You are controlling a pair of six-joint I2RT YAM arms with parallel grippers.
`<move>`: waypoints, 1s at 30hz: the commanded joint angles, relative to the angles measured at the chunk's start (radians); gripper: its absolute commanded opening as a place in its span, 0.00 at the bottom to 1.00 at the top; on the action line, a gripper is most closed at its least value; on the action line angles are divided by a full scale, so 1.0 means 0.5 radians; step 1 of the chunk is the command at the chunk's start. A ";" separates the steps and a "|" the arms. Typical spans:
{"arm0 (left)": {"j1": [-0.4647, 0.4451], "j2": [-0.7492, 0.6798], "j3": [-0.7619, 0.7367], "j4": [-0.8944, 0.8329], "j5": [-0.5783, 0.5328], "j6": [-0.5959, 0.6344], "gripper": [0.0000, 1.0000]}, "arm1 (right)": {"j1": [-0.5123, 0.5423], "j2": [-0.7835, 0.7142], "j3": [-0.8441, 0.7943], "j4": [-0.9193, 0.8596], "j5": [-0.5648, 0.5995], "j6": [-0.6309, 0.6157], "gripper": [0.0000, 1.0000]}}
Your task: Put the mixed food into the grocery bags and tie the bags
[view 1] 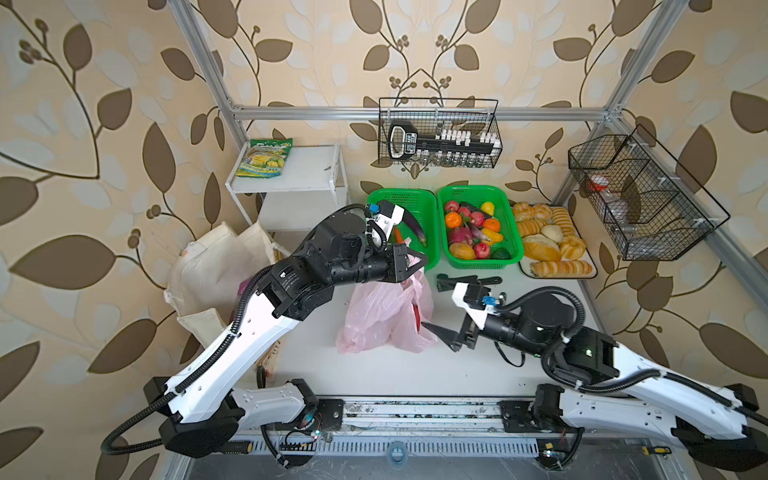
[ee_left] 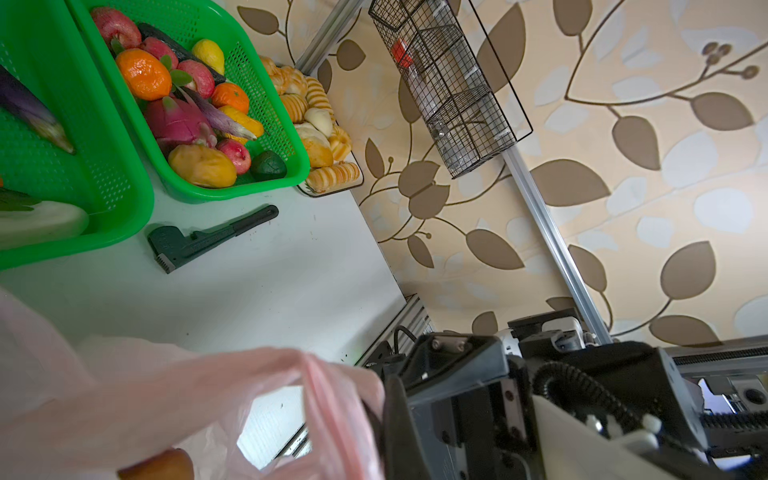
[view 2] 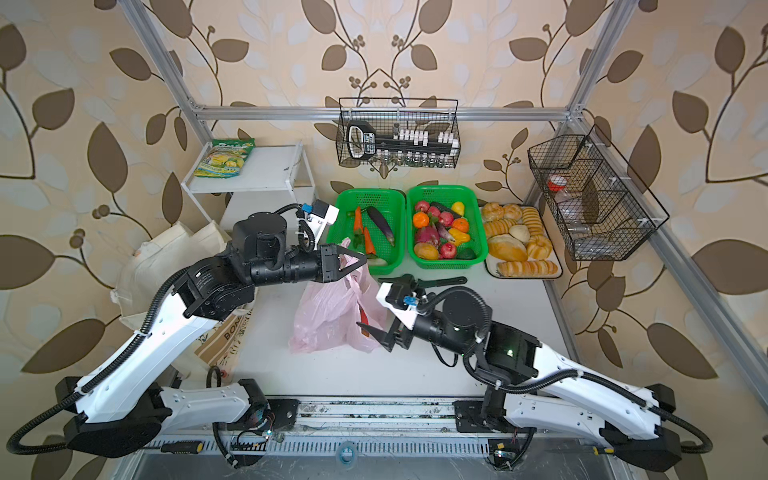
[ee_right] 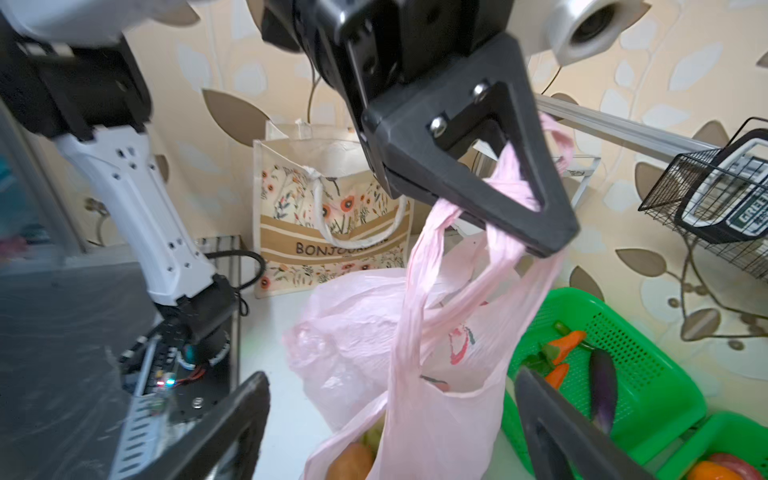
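Both handle loops (ee_right: 415, 299) of the thin translucent pink plastic bag (view 1: 382, 320), standing mid-table, look pinched between the closed jaws of the left gripper (view 1: 419, 262). The right gripper (view 1: 438, 336) hovers just right of it, jaws apart; it should take one loop low and pull gently, sparing the film.

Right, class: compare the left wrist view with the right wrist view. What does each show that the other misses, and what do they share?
Left wrist only: the wrench and the bread rolls. Right wrist only: the canvas tote and the left gripper shut on the handles of the pink bag. Both: that bag and the eggplant in its green basket.
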 commanded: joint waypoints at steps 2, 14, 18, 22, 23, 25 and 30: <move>0.003 -0.019 0.030 0.064 0.045 0.044 0.00 | -0.107 0.070 -0.044 0.241 0.173 -0.241 1.00; 0.018 0.027 0.088 -0.093 0.341 0.199 0.00 | -0.670 0.279 0.015 0.231 -1.199 -0.024 1.00; 0.048 0.053 0.150 -0.127 0.535 0.253 0.00 | -0.690 0.365 0.030 0.286 -1.144 -0.032 0.96; 0.084 0.041 0.166 -0.214 0.489 0.291 0.00 | -0.767 0.408 0.053 0.301 -1.293 0.029 0.70; 0.095 0.032 0.161 -0.233 0.457 0.295 0.00 | -0.780 0.401 0.045 0.324 -1.354 0.057 0.60; 0.119 0.007 0.141 -0.232 0.426 0.290 0.00 | -0.792 0.387 0.034 0.361 -1.405 0.130 0.42; 0.144 -0.010 0.119 -0.187 0.367 0.274 0.00 | -0.796 0.340 0.058 0.292 -1.413 0.290 0.02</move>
